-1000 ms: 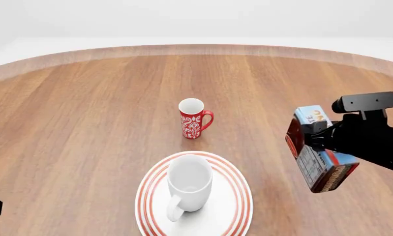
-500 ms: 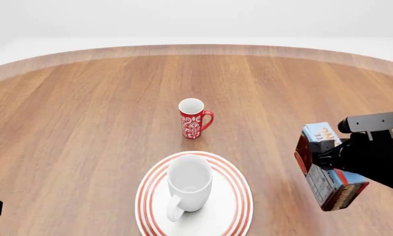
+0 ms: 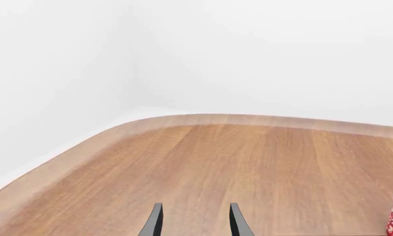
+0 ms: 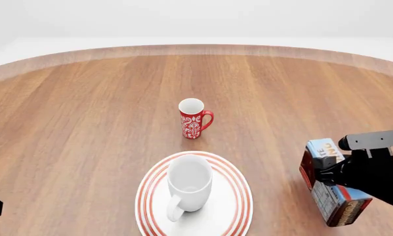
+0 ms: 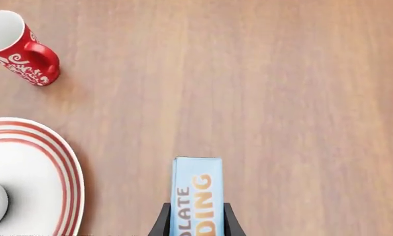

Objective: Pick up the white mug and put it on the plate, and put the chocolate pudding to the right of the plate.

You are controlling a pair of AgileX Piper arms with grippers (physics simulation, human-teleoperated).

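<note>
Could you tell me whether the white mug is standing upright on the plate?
Upright: the white mug shows its open mouth, standing on the plate.

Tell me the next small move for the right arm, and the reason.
Probably lower a bit more, then release. The white mug already stands on the plate, and the right hand grips the chocolate pudding to the plate's right, apparently still above the table. The left hand is open and idle.

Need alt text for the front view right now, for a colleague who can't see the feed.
The right gripper holds the chocolate pudding to the right of the plate, which carries the white mug. A red mug stands farther back on the wooden table.
</note>
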